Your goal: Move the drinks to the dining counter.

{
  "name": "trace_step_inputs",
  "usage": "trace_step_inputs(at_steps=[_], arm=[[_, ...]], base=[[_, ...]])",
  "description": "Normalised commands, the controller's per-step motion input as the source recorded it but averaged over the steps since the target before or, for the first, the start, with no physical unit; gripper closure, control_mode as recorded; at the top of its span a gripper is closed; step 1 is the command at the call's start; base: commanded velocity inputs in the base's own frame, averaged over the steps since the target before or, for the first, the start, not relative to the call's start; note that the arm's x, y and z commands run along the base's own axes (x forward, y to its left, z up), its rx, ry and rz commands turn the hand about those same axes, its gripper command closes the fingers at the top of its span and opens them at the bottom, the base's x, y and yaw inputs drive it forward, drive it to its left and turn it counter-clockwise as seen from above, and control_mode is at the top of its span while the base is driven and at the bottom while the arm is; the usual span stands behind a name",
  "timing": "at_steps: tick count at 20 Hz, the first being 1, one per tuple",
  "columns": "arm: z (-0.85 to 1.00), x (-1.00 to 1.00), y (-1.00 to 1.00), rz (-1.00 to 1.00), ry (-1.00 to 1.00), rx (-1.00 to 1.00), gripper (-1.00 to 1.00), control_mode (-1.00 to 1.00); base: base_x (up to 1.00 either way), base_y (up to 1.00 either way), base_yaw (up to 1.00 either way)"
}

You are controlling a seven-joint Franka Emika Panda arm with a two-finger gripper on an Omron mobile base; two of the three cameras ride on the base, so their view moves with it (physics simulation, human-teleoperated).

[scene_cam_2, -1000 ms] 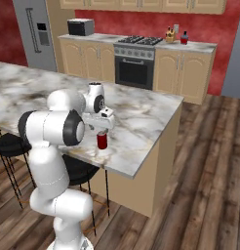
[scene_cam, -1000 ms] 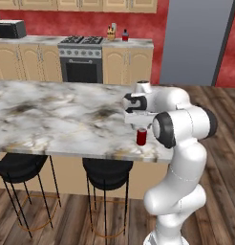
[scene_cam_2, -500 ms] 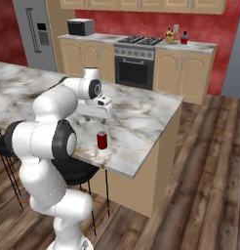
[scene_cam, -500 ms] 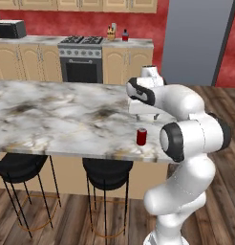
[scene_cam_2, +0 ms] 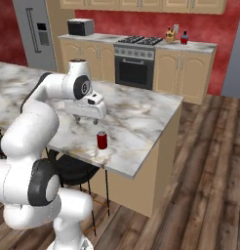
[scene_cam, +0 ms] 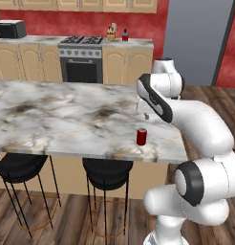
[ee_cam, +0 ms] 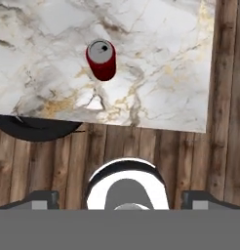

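The dark-red can (scene_cam: 141, 137) with a grey top stands upright on the marbled dining counter (scene_cam: 67, 115), near its front edge and right end. It also shows as the can (scene_cam_2: 102, 140) and, from above, the can (ee_cam: 101, 60) on the counter (ee_cam: 166, 58). My gripper (scene_cam_2: 87, 118) hangs open above and in front of the can, clear of it, with nothing between its fingers; from the left side it is the gripper (scene_cam: 146, 115). The other drink, a small bottle (scene_cam: 125, 35) with red label and black cap, stands on the far worktop; from the right it is the bottle (scene_cam_2: 184, 38).
A knife block (scene_cam: 110, 33) stands next to the bottle, right of the stove (scene_cam: 82, 62). Black bar stools (scene_cam: 107, 172) are tucked under the counter's front. A grey fridge (scene_cam: 196, 43) is at the back right. Wooden floor (scene_cam_2: 200, 171) lies beyond the counter's end.
The hand has risen from just over the can and drawn back towards my base, its arm folding back. The can stays where it stood.
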Motion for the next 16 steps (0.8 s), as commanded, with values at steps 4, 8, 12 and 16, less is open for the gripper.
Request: trace_step_inputs(at_steps=[4,8,12,16], arm=[[0.39,-1.0,0.0,0.0,-0.16,0.0,-1.0,-1.0],[0.0,-1.0,0.0,0.03,-0.41,0.0,-1.0,-1.0],[0.1,-0.91,0.0,0.0,0.0,-0.07,-1.0,-1.0],[0.28,-0.52,0.0,0.0,0.23,-0.09,-1.0,-1.0]], base=[[0.0,0.0,0.0],[0.0,0.0,0.0],[0.0,0.0,0.0],[0.0,0.0,0.0]])
